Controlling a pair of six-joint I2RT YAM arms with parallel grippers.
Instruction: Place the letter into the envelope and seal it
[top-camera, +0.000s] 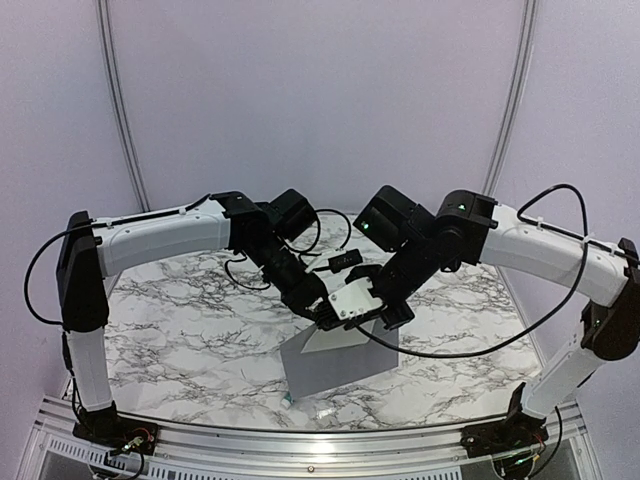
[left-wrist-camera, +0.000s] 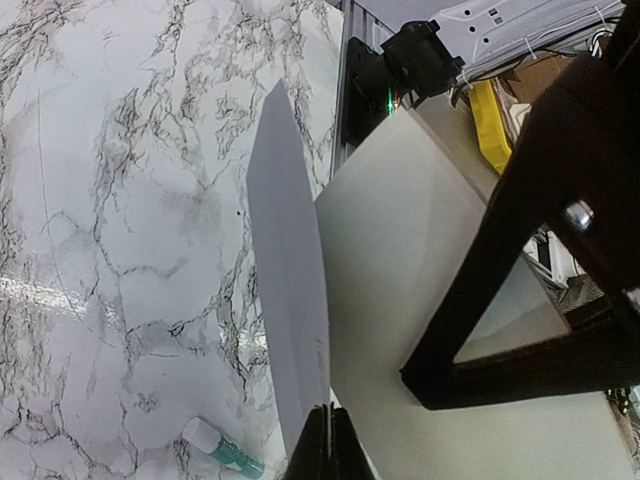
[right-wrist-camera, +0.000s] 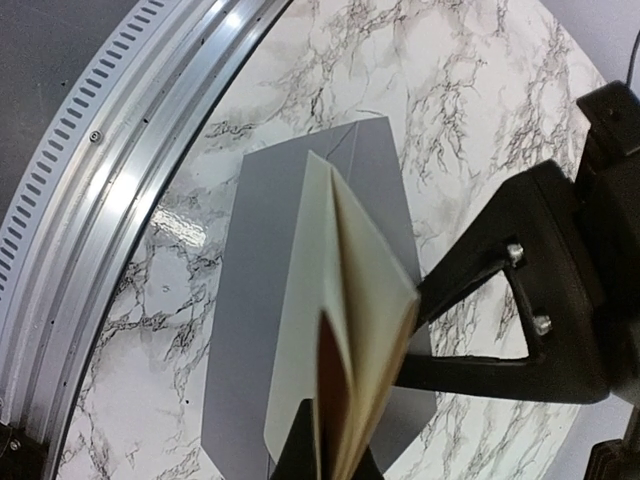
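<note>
- right gripper (right-wrist-camera: 335, 455): closed on the letter (right-wrist-camera: 305, 320). It pinches one edge of the folded off-white sheet. The sheet stands on edge, its layers fanned slightly apart.
- left gripper (left-wrist-camera: 325, 448): closed on a thin grey edge of the envelope (left-wrist-camera: 288, 260). That edge looks raised off the tabletop (left-wrist-camera: 120, 250). Can't tell if it is the flap or the top layer.
- Key relation: the letter hangs above the envelope, just beside the raised grey edge, on the right arm's side of it. The letter's free end points away from the right gripper, down toward the grey sheet. Touching or apart: can't tell.
- Long axes: in the right wrist view, letter and envelope run roughly parallel. My guess is the next move needs little turning, mostly a slide along that axis.
- Envelope location: held up off the tabletop, middle, near the metal rail (right-wrist-camera: 130, 150). Flap creases show at the end far from the right wrist camera. The mouth itself is not visible.
- Arm pose: both reach inward from the sides, elbows out, wrists tipped down. The grippers sit nearly tip to tip over the envelope. The right arm carries the letter and the left arm is nearer the envelope edge.
- Progress, judged: letter not yet inserted, sealing not begun.
- small green-and-white tube (left-wrist-camera: 222, 448): lies on the tabletop beside the envelope, apart from both grippers.
</note>
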